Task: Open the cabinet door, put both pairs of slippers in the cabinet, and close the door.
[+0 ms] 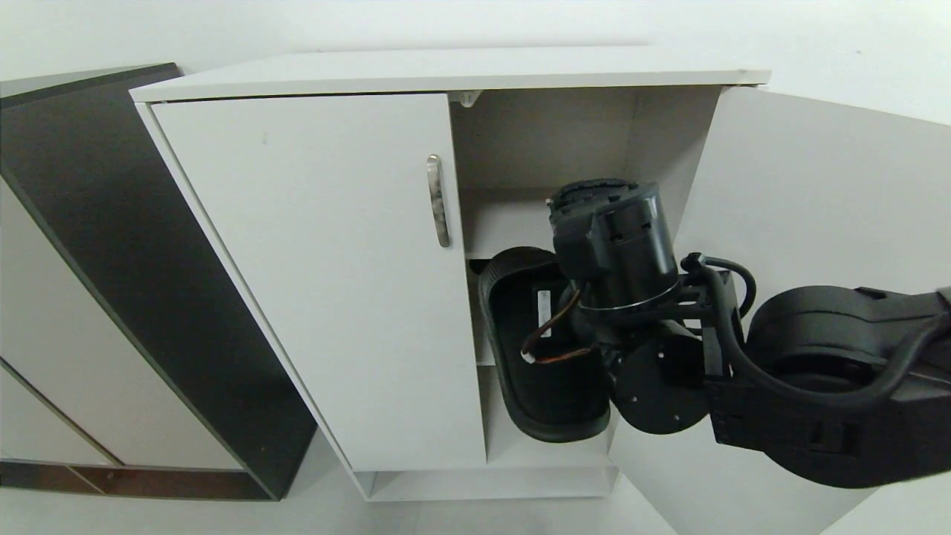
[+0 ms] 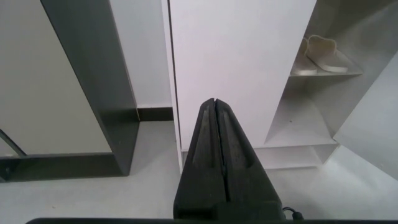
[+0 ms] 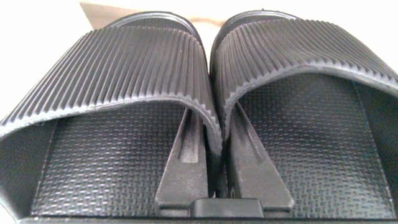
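Note:
A pair of black ribbed slippers (image 3: 143,68) is held side by side, and my right gripper (image 3: 213,127) is shut on their touching inner strap edges. From the head, one black slipper (image 1: 542,357) hangs insole-out in the white cabinet's (image 1: 446,70) open right half, in front of the lower shelves, with the right wrist (image 1: 617,238) beside it. The cabinet's right door (image 1: 802,193) is swung open and its left door (image 1: 319,282) is closed. A pale pair of slippers (image 2: 323,53) lies on an inner shelf. My left gripper (image 2: 214,107) is shut on nothing, low in front of the closed door.
The closed left door carries a metal handle (image 1: 438,200). A dark-sided unit (image 1: 134,245) stands close to the cabinet's left. Bare shelves (image 2: 301,124) lie below the pale slippers. Light floor (image 2: 149,193) runs in front.

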`<state>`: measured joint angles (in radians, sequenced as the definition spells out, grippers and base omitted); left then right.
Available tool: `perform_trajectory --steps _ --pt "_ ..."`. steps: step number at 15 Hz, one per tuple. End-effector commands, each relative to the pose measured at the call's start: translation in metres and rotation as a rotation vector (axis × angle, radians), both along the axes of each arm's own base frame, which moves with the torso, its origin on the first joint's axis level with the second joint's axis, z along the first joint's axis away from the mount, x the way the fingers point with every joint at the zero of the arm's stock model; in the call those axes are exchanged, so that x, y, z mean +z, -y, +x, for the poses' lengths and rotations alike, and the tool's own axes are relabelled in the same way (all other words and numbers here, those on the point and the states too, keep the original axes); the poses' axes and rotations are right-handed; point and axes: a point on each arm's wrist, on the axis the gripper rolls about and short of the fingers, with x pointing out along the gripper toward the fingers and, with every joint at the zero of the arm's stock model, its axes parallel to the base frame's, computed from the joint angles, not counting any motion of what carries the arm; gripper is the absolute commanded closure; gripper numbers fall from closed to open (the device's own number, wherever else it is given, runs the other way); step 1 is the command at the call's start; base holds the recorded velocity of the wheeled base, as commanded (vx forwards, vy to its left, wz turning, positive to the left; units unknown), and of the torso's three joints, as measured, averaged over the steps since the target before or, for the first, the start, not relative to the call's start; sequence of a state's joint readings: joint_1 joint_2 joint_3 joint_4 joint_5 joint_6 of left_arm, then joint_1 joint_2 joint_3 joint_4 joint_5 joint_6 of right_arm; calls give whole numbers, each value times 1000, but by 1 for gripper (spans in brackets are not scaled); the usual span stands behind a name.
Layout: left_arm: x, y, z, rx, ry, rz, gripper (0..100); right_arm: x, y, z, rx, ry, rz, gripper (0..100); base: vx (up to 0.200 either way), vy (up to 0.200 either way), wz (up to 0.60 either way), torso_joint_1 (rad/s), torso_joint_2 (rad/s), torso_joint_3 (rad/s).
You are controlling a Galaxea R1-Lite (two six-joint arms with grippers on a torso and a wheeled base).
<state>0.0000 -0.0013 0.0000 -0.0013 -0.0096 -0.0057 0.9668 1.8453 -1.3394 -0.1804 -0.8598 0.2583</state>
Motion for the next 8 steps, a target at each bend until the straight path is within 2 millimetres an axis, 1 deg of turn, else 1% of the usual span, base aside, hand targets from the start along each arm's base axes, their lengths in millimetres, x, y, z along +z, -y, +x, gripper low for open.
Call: perform_trajectory --steps 1,5,8 --pt "0 0 0 0 -1 0 100 -8 2 12 -33 9 -23 100 0 0 0 0 0 0" --pt "0 0 0 0 -1 0 100 -15 -3 18 -40 20 -14 100 0 0 0 0 0 0" --pt "0 0 0 0 -1 0 100 -17 -2 24 -55 30 -2 100 0 0 0 0 0 0"
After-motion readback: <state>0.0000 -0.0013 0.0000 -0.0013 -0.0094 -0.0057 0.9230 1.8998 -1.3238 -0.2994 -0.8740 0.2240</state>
